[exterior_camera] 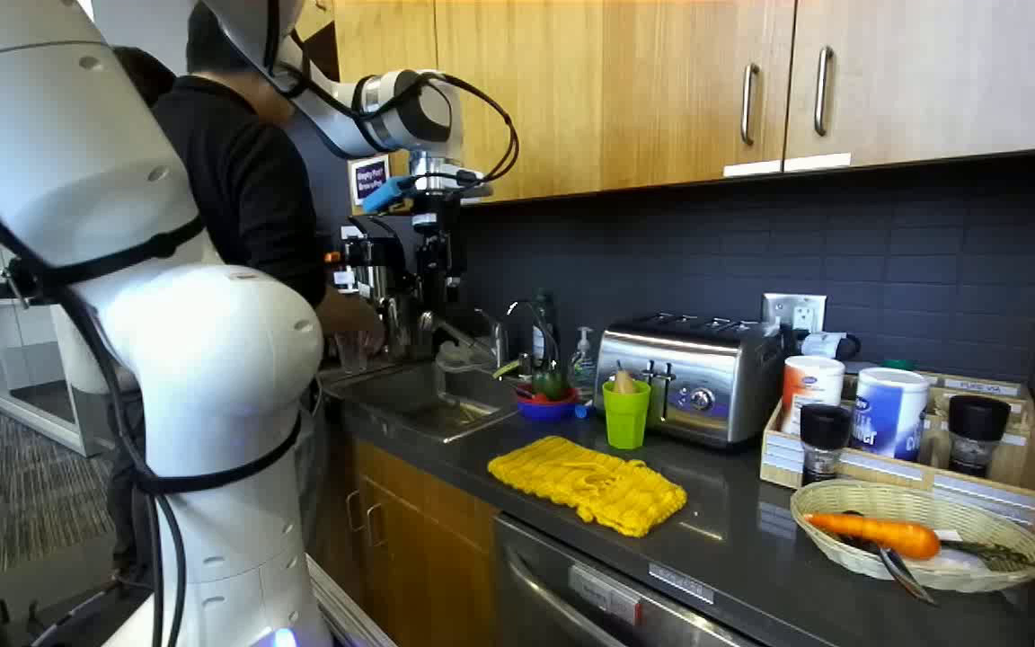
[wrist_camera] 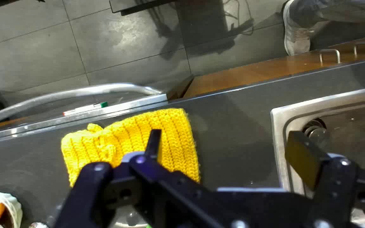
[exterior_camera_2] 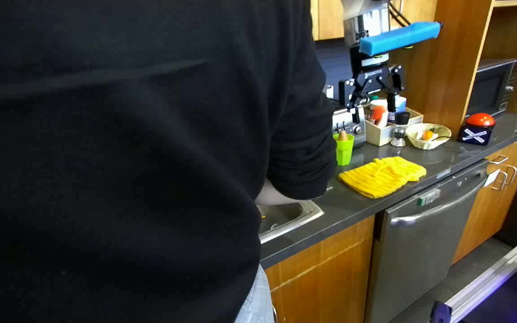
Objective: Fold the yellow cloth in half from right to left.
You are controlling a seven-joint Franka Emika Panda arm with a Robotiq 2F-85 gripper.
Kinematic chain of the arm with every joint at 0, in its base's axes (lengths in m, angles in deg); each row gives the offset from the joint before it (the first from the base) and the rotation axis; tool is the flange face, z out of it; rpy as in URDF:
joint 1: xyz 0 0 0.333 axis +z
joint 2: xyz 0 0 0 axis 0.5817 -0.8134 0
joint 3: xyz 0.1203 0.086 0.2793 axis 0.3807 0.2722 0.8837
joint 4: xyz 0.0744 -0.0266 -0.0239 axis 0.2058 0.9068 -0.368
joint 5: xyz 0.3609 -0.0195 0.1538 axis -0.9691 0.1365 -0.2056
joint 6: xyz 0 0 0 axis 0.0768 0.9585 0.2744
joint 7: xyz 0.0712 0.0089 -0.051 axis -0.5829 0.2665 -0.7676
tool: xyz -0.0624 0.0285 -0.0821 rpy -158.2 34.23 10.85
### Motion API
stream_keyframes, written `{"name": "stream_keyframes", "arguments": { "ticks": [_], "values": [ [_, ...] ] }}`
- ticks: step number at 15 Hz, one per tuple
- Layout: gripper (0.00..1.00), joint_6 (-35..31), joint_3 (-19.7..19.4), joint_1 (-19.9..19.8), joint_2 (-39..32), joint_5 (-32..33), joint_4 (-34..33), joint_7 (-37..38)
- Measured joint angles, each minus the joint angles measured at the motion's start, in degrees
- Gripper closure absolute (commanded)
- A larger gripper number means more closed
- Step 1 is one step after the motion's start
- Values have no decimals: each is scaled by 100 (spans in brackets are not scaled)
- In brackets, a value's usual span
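Note:
A yellow knitted cloth (exterior_camera: 588, 485) lies on the dark counter in front of the toaster. It is a rough rectangle with a lumpy strand or fold on its top. It also shows in an exterior view (exterior_camera_2: 382, 176) and in the wrist view (wrist_camera: 169, 142), where the gripper partly covers its lower part. My gripper (wrist_camera: 227, 139) is open with nothing between its fingers. In an exterior view (exterior_camera_2: 374, 112) it hangs well above the counter. In the wrist view one finger overlaps the cloth and the other overlaps the sink's edge. The gripper does not touch the cloth.
A sink (exterior_camera: 446, 400) lies beside the cloth, with a person (exterior_camera_2: 151, 157) standing at it. A green cup (exterior_camera: 625, 416), toaster (exterior_camera: 693, 373), blue-red bowl (exterior_camera: 543, 406), wooden organizer (exterior_camera: 985, 490) and basket with a carrot (exterior_camera: 922, 575) stand on the counter. Cabinets (exterior_camera: 607, 90) overhang it.

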Motion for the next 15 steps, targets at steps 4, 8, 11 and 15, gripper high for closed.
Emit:
{"name": "stream_keyframes", "arguments": {
  "ticks": [4, 8, 11, 15],
  "values": [
    [0, 0, -27, 19, -7, 0, 0, 0],
    [0, -233, -56, 54, -127, -6, 59, 37],
    [0, -502, -64, 63, -188, -6, 188, 220],
    [0, -767, -222, 51, -173, 6, 404, 479]
  ]
}}
